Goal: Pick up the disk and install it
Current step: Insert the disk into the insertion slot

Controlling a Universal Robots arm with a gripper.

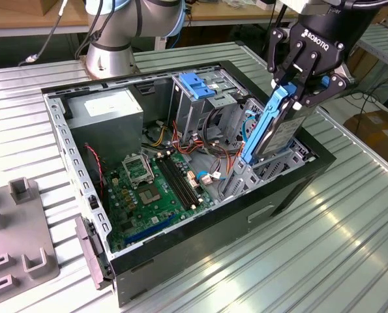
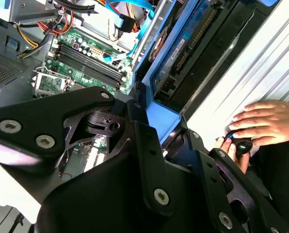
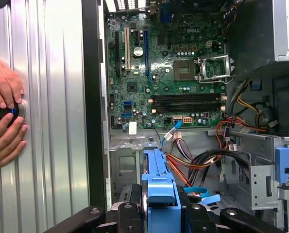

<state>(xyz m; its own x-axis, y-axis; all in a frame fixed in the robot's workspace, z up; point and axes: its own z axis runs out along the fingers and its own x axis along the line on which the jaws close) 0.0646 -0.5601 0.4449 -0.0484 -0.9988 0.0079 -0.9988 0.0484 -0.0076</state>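
Jaws are clamped on the upper end of the disk (image 1: 280, 135). Your disk stands on edge, long axis steep, top tilted toward the exterior view's right, btm end down inside the open PC case (image 1: 180, 254), right side. Case sits on a ribbed metal surface (image 1: 350, 228); a person's hands (image 3: 3, 85) rest on it nr the case.

The ribbed metal table (image 1: 350, 248) bears an open computer case (image 1: 180, 255) and grey fixture (image 1: 17, 248).
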